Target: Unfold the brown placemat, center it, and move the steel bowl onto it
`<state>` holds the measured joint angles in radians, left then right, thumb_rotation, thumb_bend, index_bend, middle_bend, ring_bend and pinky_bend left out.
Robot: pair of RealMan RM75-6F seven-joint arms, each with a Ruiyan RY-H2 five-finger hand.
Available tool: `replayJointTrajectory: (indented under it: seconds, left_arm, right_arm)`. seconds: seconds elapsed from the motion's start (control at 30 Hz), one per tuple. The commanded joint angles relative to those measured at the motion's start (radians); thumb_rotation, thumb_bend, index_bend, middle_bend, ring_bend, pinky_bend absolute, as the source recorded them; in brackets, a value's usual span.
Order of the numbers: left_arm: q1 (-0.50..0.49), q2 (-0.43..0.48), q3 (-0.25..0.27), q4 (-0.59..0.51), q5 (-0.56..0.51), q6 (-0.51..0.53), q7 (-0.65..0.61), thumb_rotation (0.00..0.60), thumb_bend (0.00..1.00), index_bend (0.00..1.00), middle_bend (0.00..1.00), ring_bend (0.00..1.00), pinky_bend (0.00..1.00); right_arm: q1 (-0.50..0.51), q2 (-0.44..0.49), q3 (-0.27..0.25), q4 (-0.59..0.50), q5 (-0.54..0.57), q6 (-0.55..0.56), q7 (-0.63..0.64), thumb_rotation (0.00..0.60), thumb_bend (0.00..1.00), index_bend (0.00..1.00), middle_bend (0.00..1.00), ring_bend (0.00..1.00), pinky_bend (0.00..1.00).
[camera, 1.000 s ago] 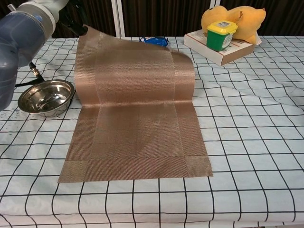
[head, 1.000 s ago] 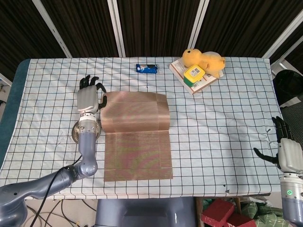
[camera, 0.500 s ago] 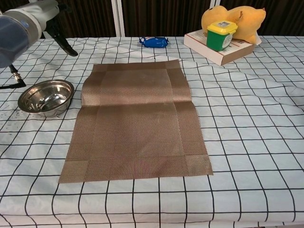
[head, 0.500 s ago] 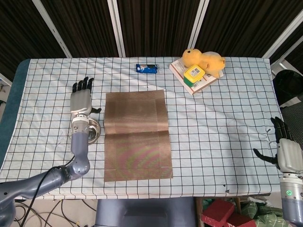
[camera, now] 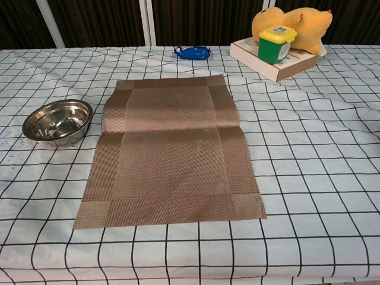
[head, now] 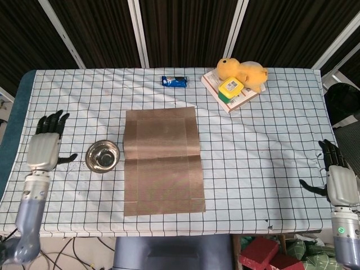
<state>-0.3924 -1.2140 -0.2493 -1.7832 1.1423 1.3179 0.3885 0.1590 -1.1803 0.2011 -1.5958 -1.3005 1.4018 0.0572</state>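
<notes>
The brown placemat (head: 163,160) lies unfolded and flat on the checked tablecloth, slightly left of the table's middle; the chest view shows the placemat (camera: 169,157) with a faint crease across it. The steel bowl (head: 103,156) stands upright and empty on the cloth just left of the mat, apart from it, and shows as the bowl (camera: 57,122) at the chest view's left. My left hand (head: 45,149) hovers at the table's left edge, fingers spread, holding nothing. My right hand (head: 336,179) hangs off the right edge, fingers apart, empty. Neither hand shows in the chest view.
At the back right a yellow plush toy (head: 243,71) and a yellow-lidded green tub (head: 230,88) sit on a book (camera: 274,59). A blue snack packet (head: 174,81) lies behind the mat. A dark cable runs off the table's left front corner.
My left hand let go of the mat's far half, which dropped flat. The hand then drew back to the left, past the bowl, to the table's edge. The right hand barely moved.
</notes>
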Motion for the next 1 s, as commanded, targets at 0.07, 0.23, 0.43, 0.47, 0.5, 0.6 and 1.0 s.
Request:
replayJointTrajectory:
  seconds: [0.07, 0.23, 0.43, 0.47, 0.5, 0.6, 1.0]
  left_arm:
    - [0.143, 0.112, 0.118, -0.054, 0.169, 0.139, -0.157, 0.600, 0.04, 0.03, 0.00, 0.00, 0.00]
    - [0.228, 0.153, 0.198, -0.032, 0.256, 0.203, -0.225, 0.600, 0.02, 0.01, 0.00, 0.00, 0.00]
    - [0.275, 0.152, 0.239, 0.034, 0.327, 0.242, -0.276, 0.600, 0.02, 0.00, 0.00, 0.00, 0.00]
    - [0.275, 0.149, 0.240, 0.036, 0.324, 0.234, -0.283, 0.600, 0.02, 0.00, 0.00, 0.00, 0.00]
    - [0.274, 0.149, 0.240, 0.032, 0.319, 0.224, -0.292, 0.600, 0.02, 0.00, 0.00, 0.00, 0.00]
    - [0.267, 0.152, 0.237, 0.020, 0.312, 0.200, -0.314, 0.600, 0.02, 0.00, 0.00, 0.00, 0.00]
    - [0.266, 0.151, 0.203, 0.028, 0.289, 0.191, -0.352, 0.600, 0.02, 0.00, 0.00, 0.00, 0.00]
  right_arm:
    - [-0.001, -0.004, -0.008, -0.008, -0.018, 0.015, -0.027, 0.600, 0.03, 0.00, 0.00, 0.00, 0.16]
    - [0.002, 0.005, -0.028, -0.020, -0.079, 0.026, -0.016, 0.600, 0.00, 0.00, 0.00, 0.00, 0.16]
    - [0.010, 0.004, -0.063, -0.048, -0.162, 0.039, -0.071, 0.600, 0.00, 0.00, 0.00, 0.00, 0.16]
    - [0.014, 0.002, -0.070, -0.058, -0.169, 0.032, -0.089, 0.600, 0.00, 0.00, 0.00, 0.00, 0.16]
    - [0.018, 0.000, -0.076, -0.070, -0.177, 0.025, -0.108, 0.600, 0.00, 0.00, 0.00, 0.00, 0.16]
    - [0.038, -0.016, -0.096, -0.091, -0.211, -0.002, -0.167, 0.600, 0.00, 0.00, 0.00, 0.00, 0.16]
    - [0.177, -0.202, -0.116, -0.130, -0.225, -0.197, -0.369, 0.600, 0.00, 0.00, 0.00, 0.00, 0.16]
